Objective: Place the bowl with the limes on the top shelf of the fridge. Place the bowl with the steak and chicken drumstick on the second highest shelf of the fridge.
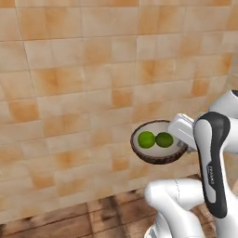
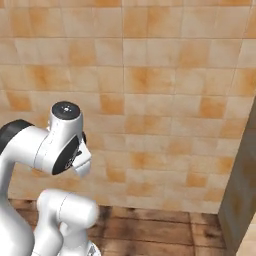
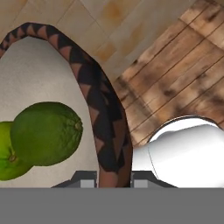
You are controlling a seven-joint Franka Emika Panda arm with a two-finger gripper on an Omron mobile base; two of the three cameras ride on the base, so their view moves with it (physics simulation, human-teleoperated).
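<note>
Two limes (image 1: 155, 139) sit side by side, touching, in the bowl with the limes (image 1: 158, 155), which hangs in the air in front of the tan tiled wall (image 1: 69, 83), above the wooden floor (image 1: 69, 223). The gripper (image 3: 114, 178) is clamped on the bowl's dark patterned rim, one finger either side. In the hand view the limes lie on the pale inside, just beside that rim.

Lighting even and bright, with no apparent source and no glare. Tiled wall (image 1: 69, 93) renders soft and slightly blurred. Faint shadows darken the wooden floor (image 2: 150, 230). Edges show no distortion.
</note>
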